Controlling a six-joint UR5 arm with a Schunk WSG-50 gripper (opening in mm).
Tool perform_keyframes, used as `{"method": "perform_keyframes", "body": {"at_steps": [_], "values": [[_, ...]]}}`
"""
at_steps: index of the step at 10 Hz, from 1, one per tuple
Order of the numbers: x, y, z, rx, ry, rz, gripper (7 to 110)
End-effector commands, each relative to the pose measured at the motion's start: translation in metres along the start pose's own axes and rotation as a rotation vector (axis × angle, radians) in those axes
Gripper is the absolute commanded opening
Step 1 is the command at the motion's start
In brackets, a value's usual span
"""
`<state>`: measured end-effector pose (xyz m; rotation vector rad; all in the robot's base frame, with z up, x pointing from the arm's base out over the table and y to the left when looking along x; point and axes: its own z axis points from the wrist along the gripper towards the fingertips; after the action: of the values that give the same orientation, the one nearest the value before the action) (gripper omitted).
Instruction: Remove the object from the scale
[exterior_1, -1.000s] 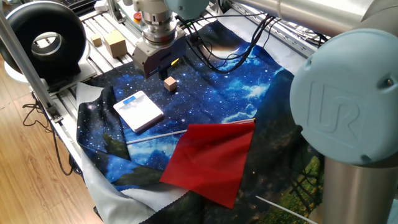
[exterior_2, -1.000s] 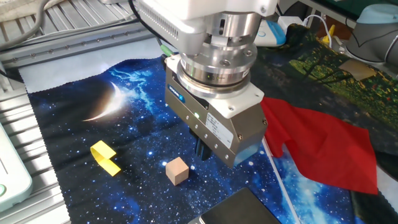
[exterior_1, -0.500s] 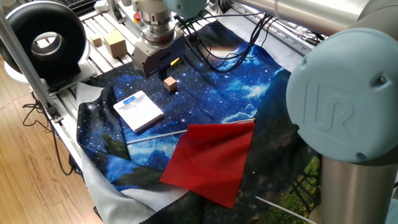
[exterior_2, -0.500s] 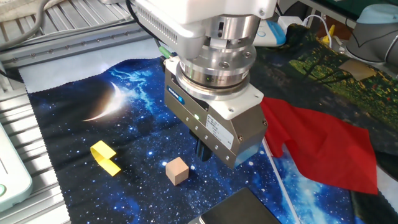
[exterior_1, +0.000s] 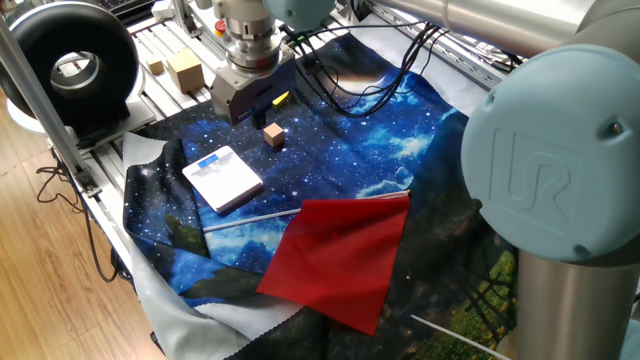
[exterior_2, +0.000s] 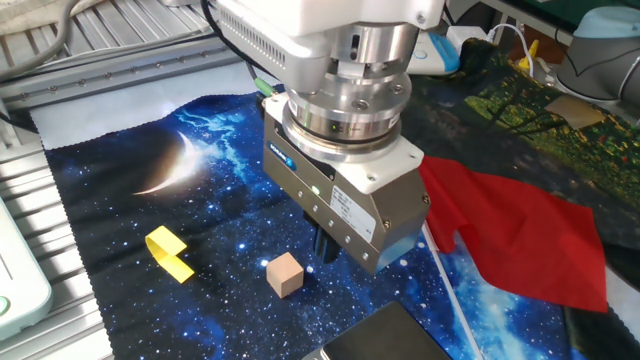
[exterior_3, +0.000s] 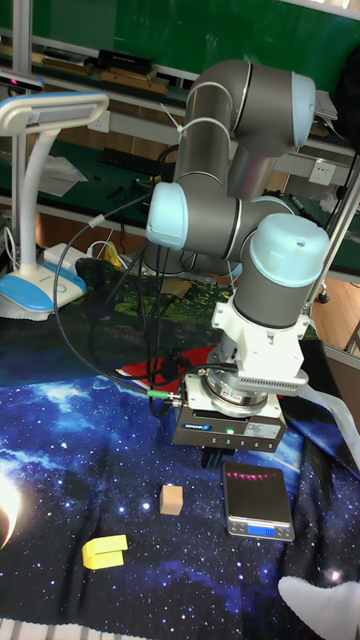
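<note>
My gripper (exterior_2: 322, 245) hangs empty above the starry cloth (exterior_1: 400, 130), finger spread hidden; the cube (exterior_1: 273, 134) sits mid-cloth, apart from the scale (exterior_1: 222, 179), seemingly unloaded for weighing's end.

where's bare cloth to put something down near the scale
Open starry cloth lies between the scale, the small cube and the red sheet. It is crowded by the gripper, well above the cloth beside the cube.
</note>
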<state>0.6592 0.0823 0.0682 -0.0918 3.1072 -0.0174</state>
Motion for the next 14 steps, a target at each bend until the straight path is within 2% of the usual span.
{"method": "perform_keyframes", "body": {"at_steps": [1,3,5,8,9,10,11,12,13,14], "values": [[-0.001,0.005,-0.001,-0.023,-0.004,0.034,7],[-0.009,0.004,-0.001,-0.022,-0.033,0.008,7],[-0.006,0.000,-0.001,-0.005,-0.023,-0.003,7],[-0.001,0.016,-0.002,-0.069,-0.003,0.025,7],[-0.003,0.018,-0.006,-0.076,0.005,0.032,7],[-0.014,0.019,-0.036,-0.081,0.012,0.034,7],[-0.011,0.014,-0.068,-0.065,0.028,0.029,7],[0.000,0.008,-0.094,-0.047,0.036,0.022,7],[0.017,0.002,-0.113,-0.047,0.036,0.010,7],[0.029,-0.003,-0.120,-0.047,0.036,0.004,7]]}}
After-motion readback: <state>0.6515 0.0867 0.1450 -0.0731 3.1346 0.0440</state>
